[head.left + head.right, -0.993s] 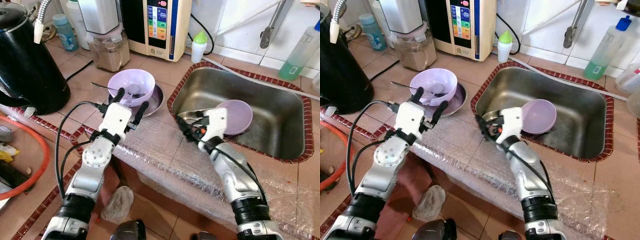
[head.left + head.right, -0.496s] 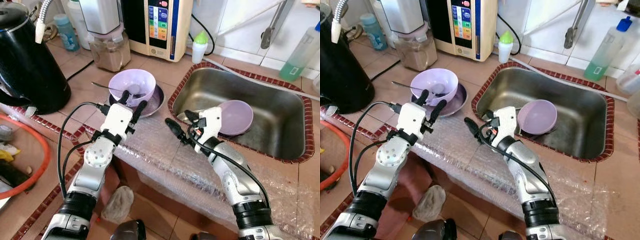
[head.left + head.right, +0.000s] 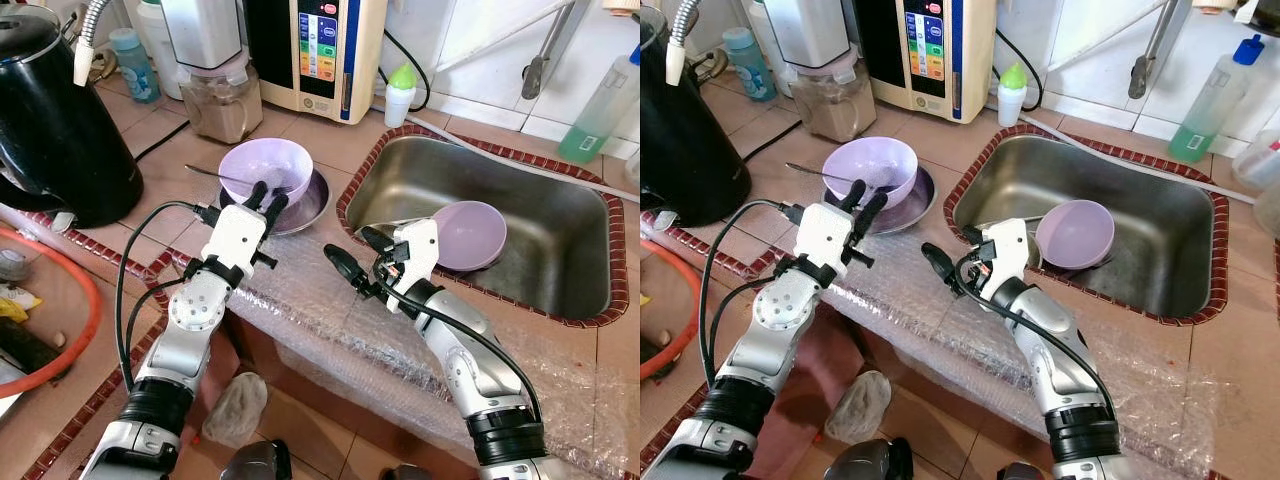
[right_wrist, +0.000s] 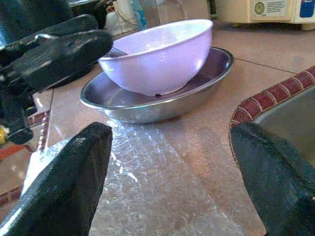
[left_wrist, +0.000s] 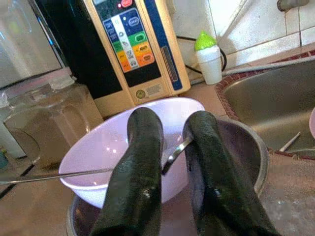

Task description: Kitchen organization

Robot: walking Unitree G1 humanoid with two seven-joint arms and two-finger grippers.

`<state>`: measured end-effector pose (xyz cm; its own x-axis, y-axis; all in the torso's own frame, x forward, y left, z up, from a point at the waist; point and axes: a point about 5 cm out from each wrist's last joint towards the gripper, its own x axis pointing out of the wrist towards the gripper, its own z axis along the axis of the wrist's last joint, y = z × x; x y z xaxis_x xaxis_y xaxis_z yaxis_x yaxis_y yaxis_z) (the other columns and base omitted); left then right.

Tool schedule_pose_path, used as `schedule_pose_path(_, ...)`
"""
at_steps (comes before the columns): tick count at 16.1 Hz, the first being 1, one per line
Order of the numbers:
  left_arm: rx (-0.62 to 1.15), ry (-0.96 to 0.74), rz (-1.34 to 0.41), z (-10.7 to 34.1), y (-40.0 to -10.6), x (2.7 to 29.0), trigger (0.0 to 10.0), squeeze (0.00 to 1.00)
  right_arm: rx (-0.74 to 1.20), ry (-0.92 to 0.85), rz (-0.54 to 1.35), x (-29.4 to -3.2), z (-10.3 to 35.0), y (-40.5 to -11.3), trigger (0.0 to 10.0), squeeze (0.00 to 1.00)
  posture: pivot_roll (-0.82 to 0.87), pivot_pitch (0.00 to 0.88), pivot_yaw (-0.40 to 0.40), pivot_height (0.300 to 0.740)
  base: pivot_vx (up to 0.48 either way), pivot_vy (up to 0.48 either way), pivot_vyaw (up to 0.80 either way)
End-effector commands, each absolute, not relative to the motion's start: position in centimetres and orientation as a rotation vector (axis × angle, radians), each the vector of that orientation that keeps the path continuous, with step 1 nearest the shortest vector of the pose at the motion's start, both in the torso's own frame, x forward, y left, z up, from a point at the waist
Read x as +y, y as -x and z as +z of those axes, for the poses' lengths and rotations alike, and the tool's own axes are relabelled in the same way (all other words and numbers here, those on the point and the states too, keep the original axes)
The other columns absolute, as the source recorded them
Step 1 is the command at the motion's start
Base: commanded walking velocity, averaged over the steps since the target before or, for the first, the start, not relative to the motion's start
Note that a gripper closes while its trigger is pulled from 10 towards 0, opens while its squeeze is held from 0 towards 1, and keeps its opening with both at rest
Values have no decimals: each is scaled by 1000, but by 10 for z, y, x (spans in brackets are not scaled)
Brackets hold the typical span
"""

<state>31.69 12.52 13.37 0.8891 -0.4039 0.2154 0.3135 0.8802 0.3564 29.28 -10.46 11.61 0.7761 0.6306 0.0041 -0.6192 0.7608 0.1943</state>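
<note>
Overhead, left gripper [image 3: 268, 196] nearly closed at near rim of lavender bowl [image 3: 265, 169] in metal dish [image 3: 312, 199]. Right gripper [image 3: 352, 255] wide open, empty, over bubble wrap [image 3: 300, 290]. Left wrist: fingers [image 5: 135, 182] close together before bowl, spoon [image 5: 173, 155] head between.

A lilac bowl [image 3: 265, 169] is sitting in a silver dish [image 3: 312, 199]; terracotta tiles are covering the bench [image 3: 300, 135], dark red bricks are edging the steel sink [image 3: 540, 235].
</note>
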Motion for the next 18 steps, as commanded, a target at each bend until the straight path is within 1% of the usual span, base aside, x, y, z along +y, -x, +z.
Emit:
schedule_pose_path(1, -295, -329, -388, 136, -319, 127, 0, 0, 49, -194, 702, -103, 122, -293, 10000, 0, -37, 22, 43, 740, 0, 0, 0)
schedule_pose_path(3, -308, -334, -394, 138, -320, 127, 0, 0, 52, -205, 721, -102, 122, -290, 10000, 0, -37, 21, 41, 740, 0, 0, 0)
schedule_pose_path(4, -335, -382, -420, 141, -319, 125, 0, 0, 55, -203, 731, -101, 122, -289, 10000, 0, -38, 21, 41, 740, 0, 0, 0)
schedule_pose_path(7, -360, -375, -415, 147, -319, 125, 0, 0, 50, -203, 727, -102, 123, -291, 10000, 0, -38, 22, 41, 740, 0, 0, 0)
schedule_pose_path(9, -427, -429, -451, 158, -317, 121, 0, 0, 32, -203, 714, -103, 126, -292, 10000, 0, -38, 22, 41, 740, 0, 0, 0)
schedule_pose_path(10, -455, -451, -473, 164, -316, 119, 0, 0, 15, -182, 706, -104, 128, -293, 10000, 0, -38, 22, 42, 740, 0, 0, 0)
schedule_pose_path(12, -508, -475, -496, 179, -316, 117, 0, 0, -9, -85, 707, -104, 129, -293, 10000, 0, -39, 24, 42, 740, 0, 0, 0)
schedule_pose_path(13, -551, -497, -523, 191, -315, 114, 0, 0, -37, -35, 691, -104, 131, -295, 10000, 0, -37, 24, 41, 740, 0, 0, 0)
schedule_pose_path(15, -569, -502, -574, 202, -314, 109, 0, 0, -81, 18, 625, -110, 136, -301, 10000, 0, -36, 24, 40, 740, 0, 0, 0)
schedule_pose_path(16, -556, -472, -634, 208, -314, 104, 0, 0, -110, 62, 557, -117, 140, -306, 10000, 0, -35, 25, 40, 740, 0, 0, 0)
schedule_pose_path(17, -488, -416, -752, 210, -312, 94, 0, 0, -145, 132, 483, -127, 144, -312, 10000, 0, -31, 26, 37, 740, 0, 0, 0)
schedule_pose_path(18, -460, -424, -841, 211, -310, 87, 0, 0, -158, 148, 433, -136, 146, -316, 10000, 0, -29, 27, 36, 740, 0, 0, 0)
